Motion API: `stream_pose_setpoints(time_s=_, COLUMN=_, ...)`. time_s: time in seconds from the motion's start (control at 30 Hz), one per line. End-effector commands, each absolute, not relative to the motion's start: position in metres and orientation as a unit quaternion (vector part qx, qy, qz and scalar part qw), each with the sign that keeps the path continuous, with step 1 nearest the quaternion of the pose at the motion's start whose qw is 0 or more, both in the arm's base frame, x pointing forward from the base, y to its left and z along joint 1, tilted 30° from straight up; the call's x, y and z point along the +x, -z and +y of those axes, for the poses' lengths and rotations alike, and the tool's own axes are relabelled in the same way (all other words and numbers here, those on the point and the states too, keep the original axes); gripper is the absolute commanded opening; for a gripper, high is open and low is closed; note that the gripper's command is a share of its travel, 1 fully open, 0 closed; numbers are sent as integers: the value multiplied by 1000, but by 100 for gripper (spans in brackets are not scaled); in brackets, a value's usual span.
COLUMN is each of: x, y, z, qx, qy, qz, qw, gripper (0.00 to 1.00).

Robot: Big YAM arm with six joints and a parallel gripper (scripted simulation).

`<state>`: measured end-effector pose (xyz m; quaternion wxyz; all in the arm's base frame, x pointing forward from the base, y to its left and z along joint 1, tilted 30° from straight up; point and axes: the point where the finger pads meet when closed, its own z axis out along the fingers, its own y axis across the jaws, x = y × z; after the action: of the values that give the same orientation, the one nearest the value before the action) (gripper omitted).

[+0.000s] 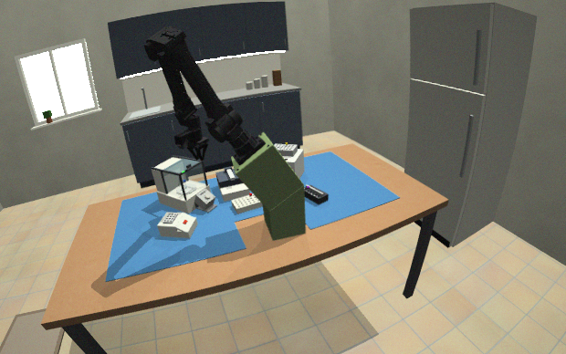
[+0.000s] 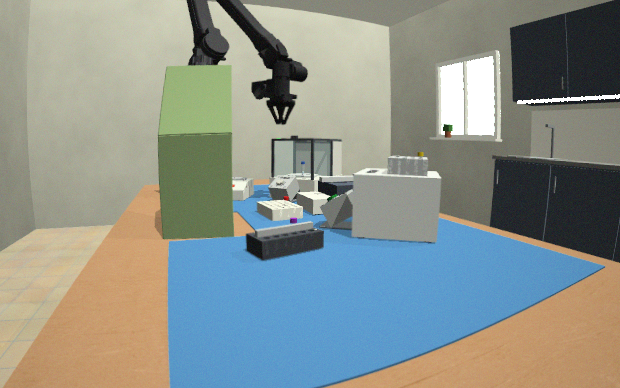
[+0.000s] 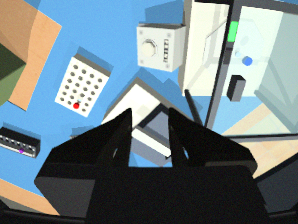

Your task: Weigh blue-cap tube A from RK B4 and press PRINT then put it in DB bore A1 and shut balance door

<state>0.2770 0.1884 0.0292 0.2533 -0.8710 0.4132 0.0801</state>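
Tube A, with its blue cap (image 2: 303,163) (image 3: 247,61), stands upright inside the balance's glass box (image 1: 180,199). Its exact spot on the pan is hard to tell. The door's handle (image 1: 188,166) (image 2: 294,137) (image 3: 236,87) lies beside the front bar, so the door looks shut. The green lamp (image 1: 183,171) (image 3: 233,31) is lit. The PRINT key (image 3: 149,48) shows on the sloping front. My gripper (image 1: 201,157) (image 2: 281,122) (image 3: 150,114) is partly open and empty, high above the spectrophotometer. The dry block (image 1: 187,228) (image 2: 243,189) stands on the mat; bore A1 cannot be made out.
The rack (image 1: 239,208) (image 2: 276,212) (image 3: 65,96) holds a red-capped tube (image 3: 76,105). The spectrophotometer (image 1: 235,192) (image 3: 131,102) stands between the balance and the tall mixer (image 1: 298,161) (image 2: 395,205). The magnet block (image 1: 316,196) (image 2: 285,245) (image 3: 20,145) holds a purple-capped tube.
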Motion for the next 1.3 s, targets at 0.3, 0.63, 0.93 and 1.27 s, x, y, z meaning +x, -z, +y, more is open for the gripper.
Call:
stream_pose_setpoints(time_s=0.3, x=291, y=-59, z=181, qx=-871, qy=-67, qz=407, qw=266, gripper=30)
stream_pose_setpoints(time_s=0.63, x=294, y=-54, z=194, qx=-851, qy=-91, qz=452, qw=250, gripper=30)
stream_pose_setpoints(time_s=0.93, x=301, y=-57, z=199, qx=-774, qy=-122, qz=574, qw=239, gripper=30)
stream_pose_setpoints(time_s=1.27, x=291, y=-48, z=197, qx=-692, qy=-158, qz=673, qw=205, gripper=30)
